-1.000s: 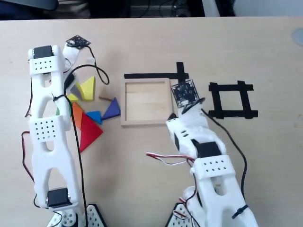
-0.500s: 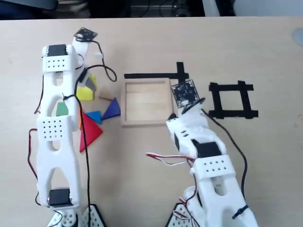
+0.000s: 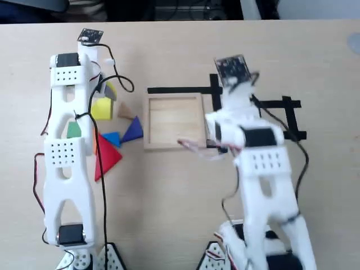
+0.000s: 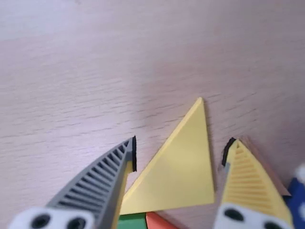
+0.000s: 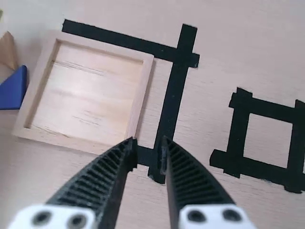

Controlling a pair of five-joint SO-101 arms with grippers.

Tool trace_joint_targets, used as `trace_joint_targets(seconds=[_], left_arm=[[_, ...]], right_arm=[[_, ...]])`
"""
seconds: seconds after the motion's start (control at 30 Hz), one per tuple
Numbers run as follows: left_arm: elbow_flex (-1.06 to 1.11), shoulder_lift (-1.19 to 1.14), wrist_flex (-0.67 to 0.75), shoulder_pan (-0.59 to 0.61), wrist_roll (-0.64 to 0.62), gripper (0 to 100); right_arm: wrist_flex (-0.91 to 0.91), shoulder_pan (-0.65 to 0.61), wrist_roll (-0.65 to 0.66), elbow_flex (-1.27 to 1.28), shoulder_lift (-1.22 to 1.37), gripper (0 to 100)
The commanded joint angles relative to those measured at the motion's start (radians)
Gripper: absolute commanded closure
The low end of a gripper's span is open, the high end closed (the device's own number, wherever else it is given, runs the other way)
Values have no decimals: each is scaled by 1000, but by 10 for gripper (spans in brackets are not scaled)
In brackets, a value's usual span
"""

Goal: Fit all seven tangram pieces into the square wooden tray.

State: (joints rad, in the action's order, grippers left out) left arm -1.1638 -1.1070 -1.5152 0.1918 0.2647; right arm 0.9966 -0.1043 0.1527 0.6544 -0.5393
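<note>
My left gripper (image 4: 181,150) is open low over the table, one finger on each side of a yellow triangle (image 4: 183,167). In the high view that yellow piece (image 3: 101,108) lies at the far end of the left arm, by the piece cluster: a green piece (image 3: 73,130), a red triangle (image 3: 108,156), a small blue triangle (image 3: 112,138), a dark blue triangle (image 3: 134,131) and a wood-coloured piece (image 3: 125,110). The square wooden tray (image 3: 174,97) holds nothing. My right gripper (image 5: 147,147) hangs slightly open above black tape beside the tray's right wall (image 5: 142,90).
A black tape cross (image 3: 214,84) runs along the tray's far and right sides. A black tape square (image 3: 277,119) lies further right, partly under the right arm (image 3: 256,152). Cables hang from both arms. Bare table stretches in front of the tray.
The right arm has risen from its crouch by the tray's right corner and stretched forward over the tape. The left arm moved farther out, onto the yellow triangle.
</note>
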Motion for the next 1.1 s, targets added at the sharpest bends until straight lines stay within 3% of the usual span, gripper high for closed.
trace_joint_targets(seconds=[0.0,0.23,0.43,0.57,0.7,1.07], left_arm=[[-7,17,5,-5,-18,695],[-16,17,-51,27,-100,692],[-19,29,-80,48,-103,695],[-114,18,-163,90,-84,692],[-180,17,-170,133,9,692],[-131,17,-72,58,78,659]], right_arm=[[14,-2,0,-163,243,909],[157,-8,-6,-498,634,909],[287,-34,14,-736,750,909],[288,-126,140,-760,736,910],[288,-215,164,-751,702,910],[301,-227,163,-688,691,910]])
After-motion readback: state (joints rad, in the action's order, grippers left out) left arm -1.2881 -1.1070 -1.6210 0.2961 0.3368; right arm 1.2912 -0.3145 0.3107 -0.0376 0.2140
